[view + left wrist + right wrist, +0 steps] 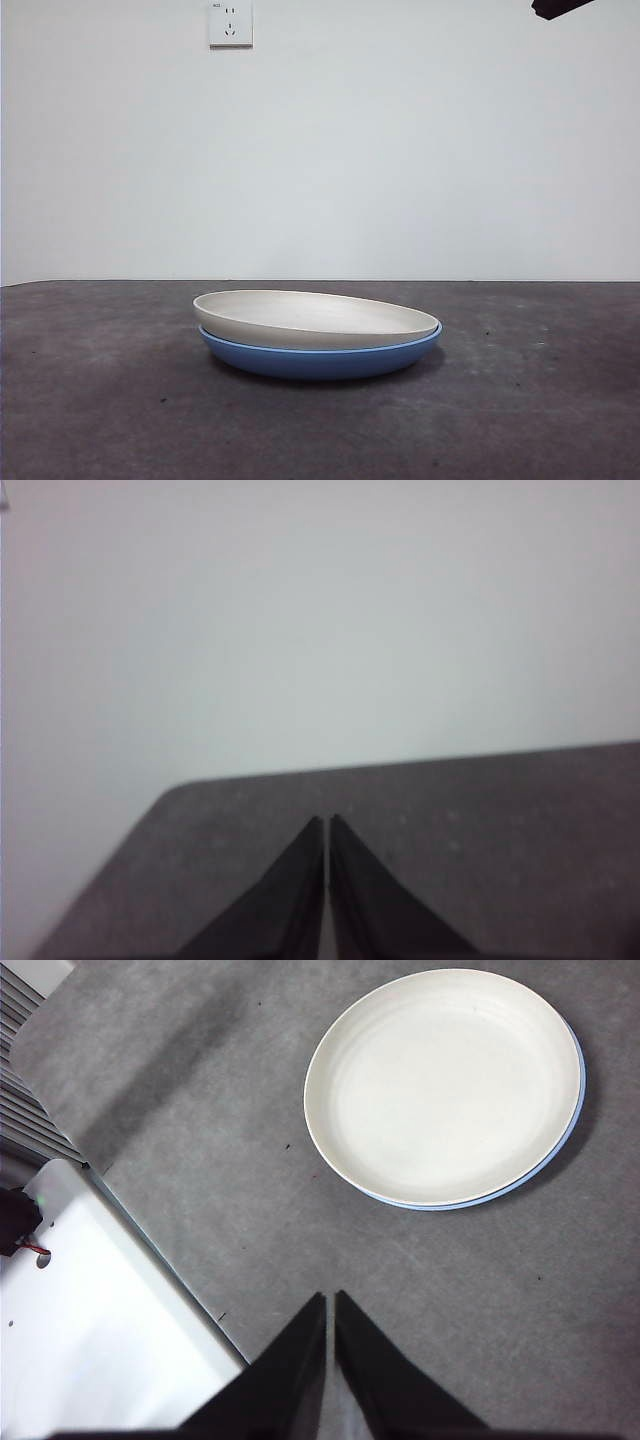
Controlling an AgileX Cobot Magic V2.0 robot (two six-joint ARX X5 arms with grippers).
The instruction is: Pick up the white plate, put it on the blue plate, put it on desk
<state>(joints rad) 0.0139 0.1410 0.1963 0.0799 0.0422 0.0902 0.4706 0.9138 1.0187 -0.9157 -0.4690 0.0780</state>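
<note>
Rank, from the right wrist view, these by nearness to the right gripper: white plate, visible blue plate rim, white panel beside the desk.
1. White panel: beside the right gripper, at the desk edge.
2. Blue plate rim: a thin crescent showing past the white plate's near side.
3. White plate: farther out on the desk, stacked on the blue one.

White plate (310, 318) nested, slightly tilted, in blue plate (320, 358); both near the middle of the bench (100, 400), well clear of its edges.
</note>
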